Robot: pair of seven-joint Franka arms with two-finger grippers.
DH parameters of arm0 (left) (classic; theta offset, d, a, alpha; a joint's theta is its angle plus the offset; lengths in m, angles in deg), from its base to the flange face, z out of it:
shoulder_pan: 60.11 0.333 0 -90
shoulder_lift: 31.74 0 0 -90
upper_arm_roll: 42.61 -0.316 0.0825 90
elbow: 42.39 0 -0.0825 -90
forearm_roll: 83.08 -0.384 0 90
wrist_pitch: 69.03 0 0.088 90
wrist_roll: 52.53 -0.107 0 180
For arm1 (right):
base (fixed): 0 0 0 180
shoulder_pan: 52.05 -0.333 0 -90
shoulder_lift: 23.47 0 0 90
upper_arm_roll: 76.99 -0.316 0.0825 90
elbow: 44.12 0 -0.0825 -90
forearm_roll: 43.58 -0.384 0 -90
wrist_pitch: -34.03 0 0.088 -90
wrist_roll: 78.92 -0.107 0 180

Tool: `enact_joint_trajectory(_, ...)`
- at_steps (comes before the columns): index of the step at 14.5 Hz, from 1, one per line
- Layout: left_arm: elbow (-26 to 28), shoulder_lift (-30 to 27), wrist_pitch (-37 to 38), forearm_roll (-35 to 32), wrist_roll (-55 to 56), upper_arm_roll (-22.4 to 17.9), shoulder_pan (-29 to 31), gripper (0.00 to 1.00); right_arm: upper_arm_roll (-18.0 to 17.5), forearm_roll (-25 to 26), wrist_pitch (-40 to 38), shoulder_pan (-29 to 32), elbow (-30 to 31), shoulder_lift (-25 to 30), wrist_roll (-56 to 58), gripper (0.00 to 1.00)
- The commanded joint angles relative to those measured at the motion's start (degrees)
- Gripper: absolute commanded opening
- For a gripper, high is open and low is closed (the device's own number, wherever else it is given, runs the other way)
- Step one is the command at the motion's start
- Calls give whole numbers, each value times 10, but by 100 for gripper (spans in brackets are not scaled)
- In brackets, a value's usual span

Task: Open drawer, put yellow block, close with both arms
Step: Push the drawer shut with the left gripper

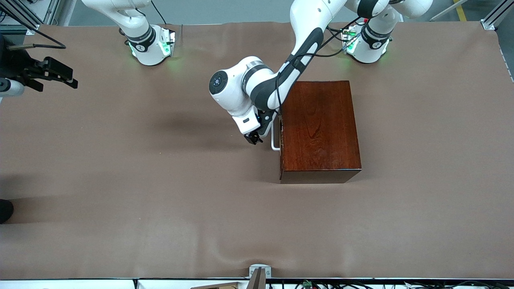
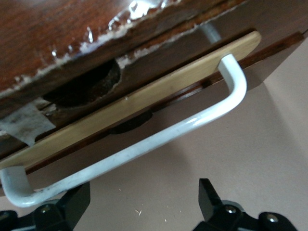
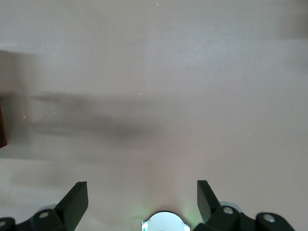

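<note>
The dark mahogany box (image 1: 321, 124) stands on the brown table, with its drawer (image 2: 144, 103) pushed in. The drawer's white bar handle (image 1: 274, 140) (image 2: 159, 139) faces the right arm's end of the table. My left gripper (image 1: 253, 138) (image 2: 144, 192) is open just in front of that handle. One of its fingers (image 2: 77, 199) is under the bar near one end, and nothing is between the two. My right gripper (image 1: 66, 78) (image 3: 142, 190) waits open, high over the table's edge at the right arm's end. The yellow block is out of view.
Brown cloth covers the whole table (image 1: 160, 180). A small metal bracket (image 1: 259, 275) sits at the edge nearest the front camera. A dark object (image 1: 5, 210) pokes in at the right arm's end. A corner of the box (image 3: 2, 130) shows in the right wrist view.
</note>
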Motion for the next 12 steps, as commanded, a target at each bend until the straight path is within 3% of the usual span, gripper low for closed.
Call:
enact_joint_trajectory(1,13,-7,24,-18,2,-4,0,100,-8,6,19,18,26,22,12,100)
enact_joint_trajectory(4,8,-6,15,-19,-8,-4,4,100,-8,8,25,29,21,19,12,100)
enact_joint_trajectory(8,-10,-17,-78,12,-38,5,5,100,-8,8,25,46,0,9,21,100)
enact_joint_trajectory(12,5,-91,-76,3,-166,0,5,100,-9,9,29,41,-4,8,20,100)
